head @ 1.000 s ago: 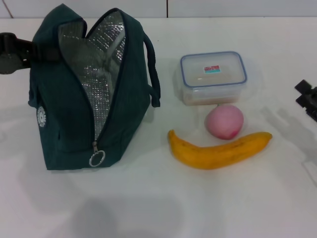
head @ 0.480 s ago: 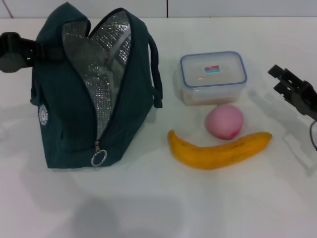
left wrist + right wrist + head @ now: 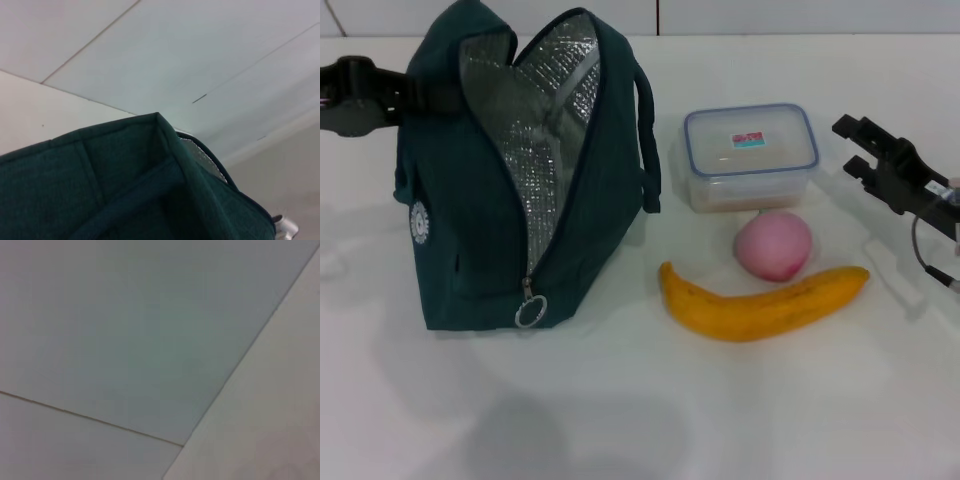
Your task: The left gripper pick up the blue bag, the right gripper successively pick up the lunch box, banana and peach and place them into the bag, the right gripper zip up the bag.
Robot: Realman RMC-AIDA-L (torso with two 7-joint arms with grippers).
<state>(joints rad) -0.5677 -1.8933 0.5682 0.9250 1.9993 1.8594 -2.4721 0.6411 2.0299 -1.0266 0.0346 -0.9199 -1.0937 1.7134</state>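
The blue bag [image 3: 480,230] stands at the left with its top gaping open, silver lining showing and the zipper ring [image 3: 530,312] low on its front. My left gripper [image 3: 405,95] reaches in from the left edge and is shut on the bag's upper left side at a handle; the lower part of its wrist view shows the bag's teal fabric [image 3: 125,200]. The lunch box [image 3: 750,155], peach [image 3: 773,245] and banana [image 3: 760,305] lie on the table to the bag's right. My right gripper [image 3: 852,146] hovers open just right of the lunch box, holding nothing.
The white table [image 3: 640,420] carries everything. A pale wall [image 3: 770,15] runs along its far edge. A cable [image 3: 920,245] hangs from the right arm near the banana's right tip. The right wrist view holds only wall and table surface.
The bag has shifted to the right and slightly up in the left gripper's hold. The right gripper has come in from the right edge toward the lunch box.
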